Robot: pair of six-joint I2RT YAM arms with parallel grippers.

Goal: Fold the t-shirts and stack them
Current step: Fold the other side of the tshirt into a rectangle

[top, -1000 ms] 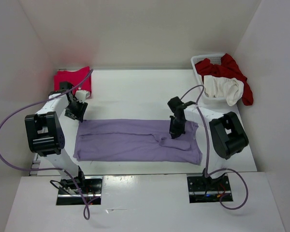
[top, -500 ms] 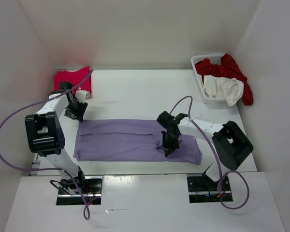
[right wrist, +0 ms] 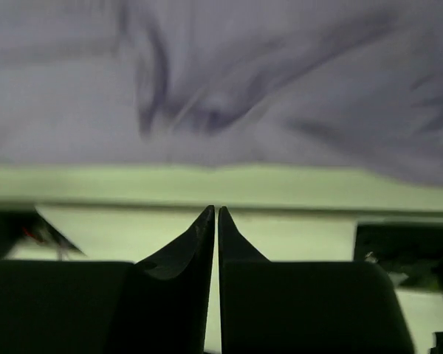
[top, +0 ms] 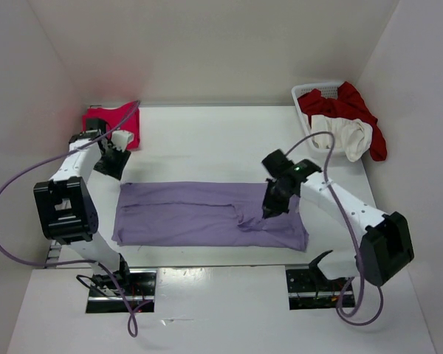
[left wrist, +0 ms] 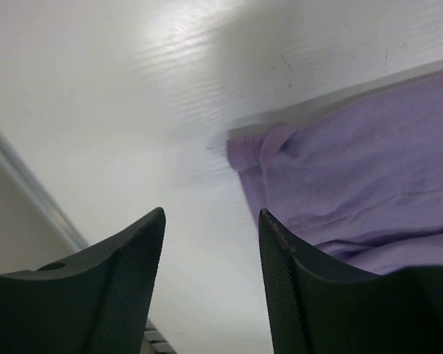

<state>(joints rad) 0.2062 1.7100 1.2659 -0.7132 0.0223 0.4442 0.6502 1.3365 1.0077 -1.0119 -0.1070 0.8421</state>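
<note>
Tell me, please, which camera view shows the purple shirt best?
The top external view: it shows the purple shirt spread flat on the table, from end to end. The left wrist view catches only one corner of it, and the right wrist view shows a blurred stretch along one edge.

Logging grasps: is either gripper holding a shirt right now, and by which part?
Nothing is held. The left gripper stands open beside the corner of the lavender shirt; the right gripper is shut, no cloth between its tips.

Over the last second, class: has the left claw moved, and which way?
Yes. The left claw has drawn back from the purple shirt's far-left corner, toward the pink shirt.
</note>
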